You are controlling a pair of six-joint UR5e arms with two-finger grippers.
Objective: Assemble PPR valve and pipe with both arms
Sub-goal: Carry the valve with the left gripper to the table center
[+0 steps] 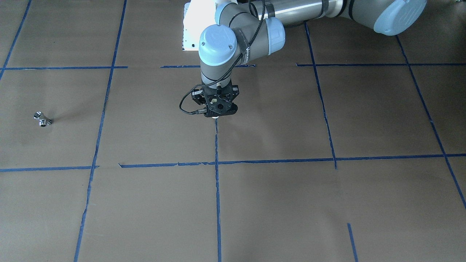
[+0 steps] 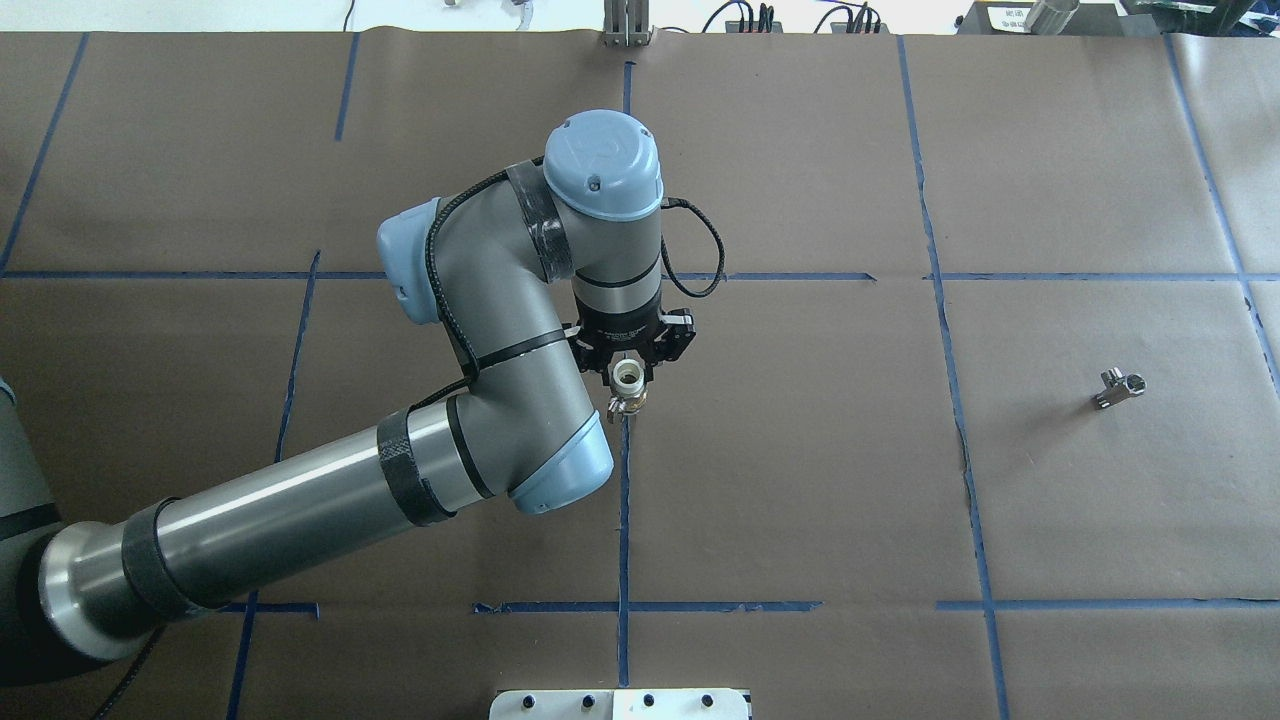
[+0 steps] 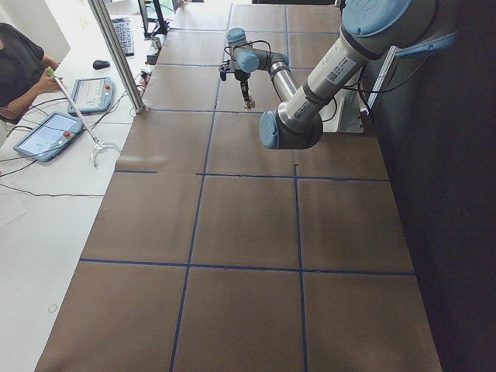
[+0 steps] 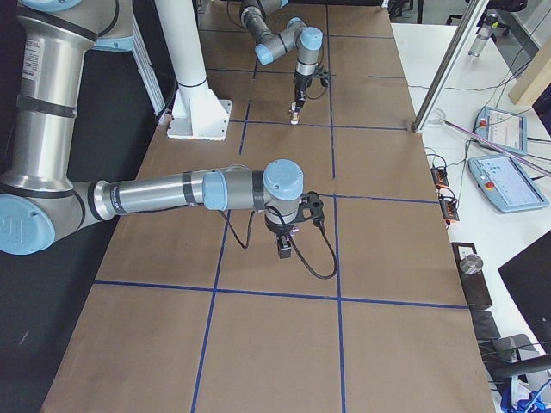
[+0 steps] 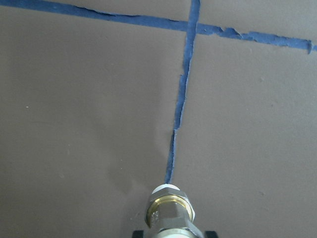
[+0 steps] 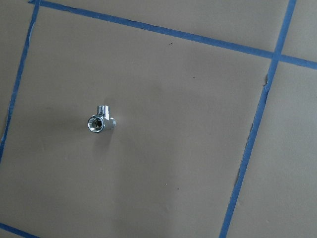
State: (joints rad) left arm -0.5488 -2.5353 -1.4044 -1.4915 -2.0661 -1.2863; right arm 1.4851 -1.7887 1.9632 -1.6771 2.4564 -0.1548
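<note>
My left gripper [image 2: 628,368] is shut on a white pipe piece with a brass fitting [image 2: 626,388] and holds it upright over the middle of the table, above a blue tape line. The fitting [image 5: 168,210] shows at the bottom of the left wrist view, just above the paper. The front view shows the same gripper [image 1: 216,111]. A small chrome valve [image 2: 1119,386] lies alone on the table's right side, also visible in the front view [image 1: 43,119] and the right wrist view [image 6: 100,122]. My right gripper [image 4: 282,245] hangs above the table; I cannot tell whether it is open.
Brown paper with a blue tape grid [image 2: 624,500] covers the table. The white pedestal block [image 4: 194,103] stands at the robot's edge. An aluminium post [image 3: 116,54], tablets and an operator [image 3: 19,62] are at the far side.
</note>
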